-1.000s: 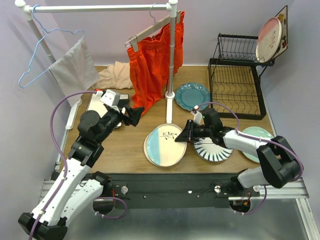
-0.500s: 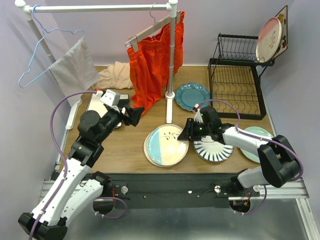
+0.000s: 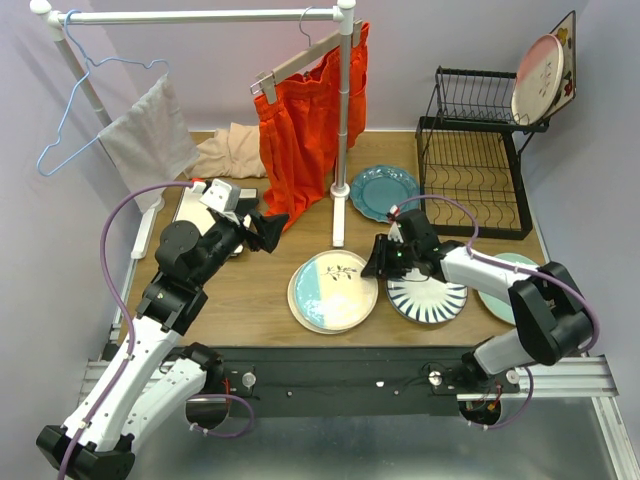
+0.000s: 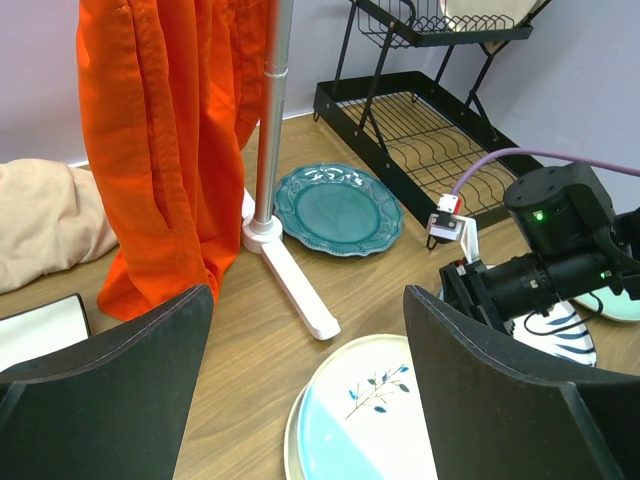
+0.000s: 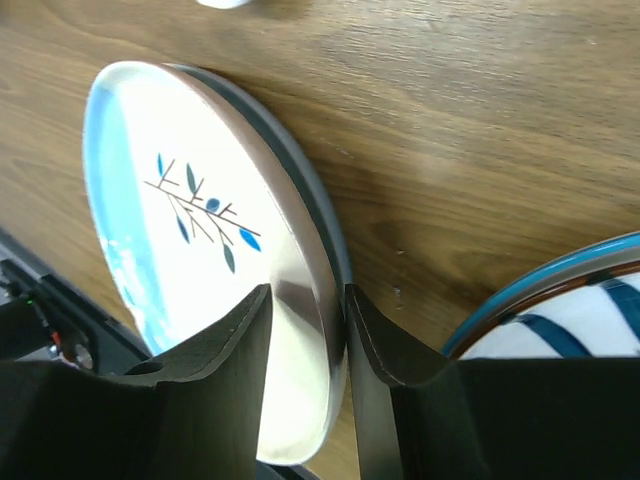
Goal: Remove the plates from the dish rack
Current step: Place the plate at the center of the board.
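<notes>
Three pieces of cloth sit on the left side: a grey cloth (image 3: 145, 135) hanging from the white clothes rail (image 3: 200, 16), a beige cloth (image 3: 228, 152) heaped on the table (image 3: 255, 295) behind it, and an orange garment (image 3: 300, 125) hanging by the rail's right post.

Of the two arms, the left gripper (image 3: 268, 228) hovers above the table in front of the orange garment. Its fingers (image 4: 110, 390) are spread wide with nothing between them.

There are seven plates in all. Five lie flat on the table:
- The cream and light-blue plate (image 3: 332, 290) is near the front edge, on top of another plate.
- The teal plate (image 3: 384, 192) is farther back, just beside the foot of the rail.
- The blue-striped plate (image 3: 428, 298) is right of the cream one, their rims very close.
- The pale mint plate (image 3: 515, 275) is farthest right, partly hidden by the right arm.

The right gripper (image 3: 376, 262) reaches in low between the cream and the striped plates. In the wrist view its two fingers (image 5: 230, 390) stand a narrow way apart with the cream plate's right rim between them. They do not pinch the rim but only straddle it.

The one dish rack (image 3: 476, 97) stands at the back right. Its lower grid is bare. Two plates stand on edge at the right end of its upper shelf: a round pink and cream plate (image 3: 537, 78) in front, and a square flowered plate (image 3: 568, 55) behind it
</notes>
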Controlling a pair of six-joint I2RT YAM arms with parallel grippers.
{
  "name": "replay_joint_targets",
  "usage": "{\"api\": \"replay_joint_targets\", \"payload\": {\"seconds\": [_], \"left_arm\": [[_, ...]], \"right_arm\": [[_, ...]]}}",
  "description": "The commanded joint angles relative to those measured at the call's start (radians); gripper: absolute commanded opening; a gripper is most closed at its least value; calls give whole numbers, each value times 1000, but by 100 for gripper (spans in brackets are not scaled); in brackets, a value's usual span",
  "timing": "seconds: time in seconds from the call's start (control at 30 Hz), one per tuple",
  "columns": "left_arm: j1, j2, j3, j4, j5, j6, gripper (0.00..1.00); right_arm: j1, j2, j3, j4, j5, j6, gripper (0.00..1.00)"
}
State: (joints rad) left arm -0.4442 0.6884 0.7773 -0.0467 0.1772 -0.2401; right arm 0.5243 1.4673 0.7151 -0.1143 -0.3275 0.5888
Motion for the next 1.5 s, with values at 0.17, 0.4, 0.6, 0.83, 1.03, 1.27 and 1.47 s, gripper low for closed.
{"api": "replay_joint_targets", "payload": {"seconds": [0.17, 0.4, 0.6, 0.83, 1.03, 1.27, 1.47], "left_arm": [[5, -12, -7, 15, 25, -5, 86], [4, -13, -9, 13, 24, -5, 86], [6, -15, -9, 13, 24, -5, 86], [6, -18, -9, 13, 21, -5, 86], [4, -10, -7, 13, 27, -5, 86], [4, -15, -9, 13, 25, -5, 86], [4, -13, -9, 15, 30, -7, 86]], "right_arm": [[8, 34, 35, -1, 47, -26, 34], [8, 50, 33, 1, 42, -23, 29], [11, 42, 32, 2, 48, -24, 23], [17, 67, 30, 7, 56, -30, 18], [22, 73, 34, 10, 67, -27, 15], [22, -4, 61, -34, 114, -17, 32], [20, -97, 173, -165, 284, 0, 50]]}}
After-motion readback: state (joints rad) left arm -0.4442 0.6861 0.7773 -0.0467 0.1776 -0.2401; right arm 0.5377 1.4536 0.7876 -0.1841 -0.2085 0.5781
